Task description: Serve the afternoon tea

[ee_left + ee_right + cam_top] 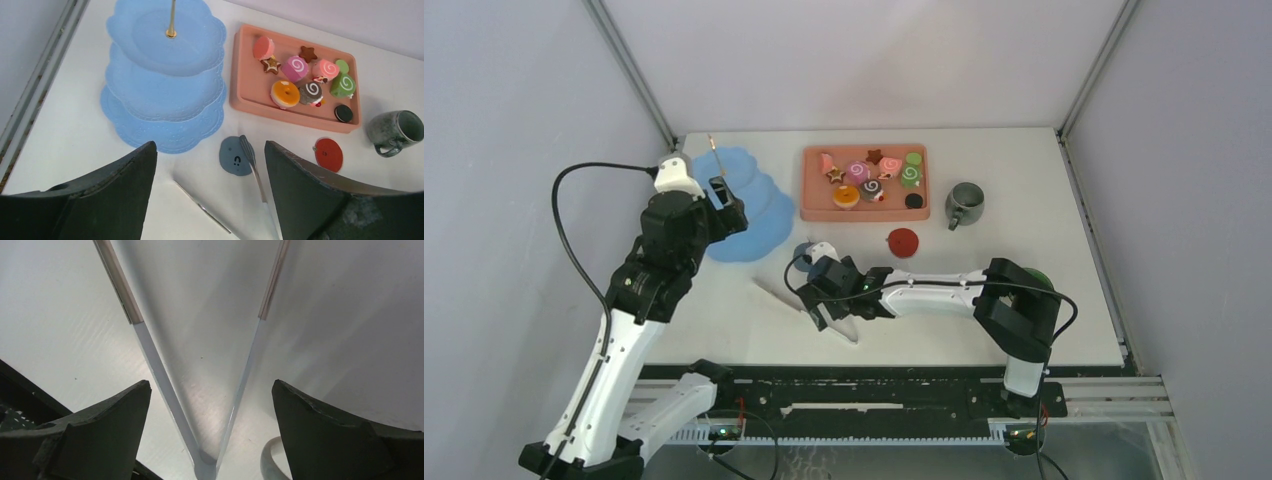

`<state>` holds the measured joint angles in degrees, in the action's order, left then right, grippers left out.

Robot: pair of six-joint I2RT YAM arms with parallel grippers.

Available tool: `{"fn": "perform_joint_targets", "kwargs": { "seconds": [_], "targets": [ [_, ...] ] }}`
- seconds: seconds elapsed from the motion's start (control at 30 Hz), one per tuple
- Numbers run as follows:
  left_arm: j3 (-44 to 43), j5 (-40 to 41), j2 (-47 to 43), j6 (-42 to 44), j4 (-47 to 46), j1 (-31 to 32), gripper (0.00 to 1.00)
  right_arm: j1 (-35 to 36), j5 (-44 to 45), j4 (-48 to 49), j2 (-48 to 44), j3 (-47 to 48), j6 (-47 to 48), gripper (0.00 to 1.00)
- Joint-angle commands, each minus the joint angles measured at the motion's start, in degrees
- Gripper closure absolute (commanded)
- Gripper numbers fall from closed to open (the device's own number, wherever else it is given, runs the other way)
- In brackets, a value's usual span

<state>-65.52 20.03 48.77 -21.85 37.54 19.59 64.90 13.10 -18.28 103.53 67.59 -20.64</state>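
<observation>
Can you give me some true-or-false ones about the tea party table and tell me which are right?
1. The blue tower has no treats on it. True.
2. The grey mug stands on the pink tray. False: it stands on the table, to the right of the tray.
3. The right gripper is squeezing the tongs. False: it is open above the tongs, which lie on the table.
4. A red round coaster lies on the table, outside the tray. True.
</observation>
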Motion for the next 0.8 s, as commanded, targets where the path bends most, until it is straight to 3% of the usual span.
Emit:
{"fn": "perform_joint_targets", "kwargs": {
  "seconds": [0.0,0.3,0.77],
  "targets": [
    [1.5,2.7,-2.0,1.3,-1.9,0.2,0.16,0.3,-2.6,6.3,-0.4,-0.3,0.6,0.00],
    [0.7,0.1,0.1,0.5,-1.8,0.2,0.16,0.5,-4.1,8.2,-2.2,-1.8,1.3,0.00],
    [1.5,-1.9,0.3,0.8,-2.3,0.2,0.16,2.0,-0.1,7.0,2.7,-0.7,-0.2,0.00]
  ]
}}
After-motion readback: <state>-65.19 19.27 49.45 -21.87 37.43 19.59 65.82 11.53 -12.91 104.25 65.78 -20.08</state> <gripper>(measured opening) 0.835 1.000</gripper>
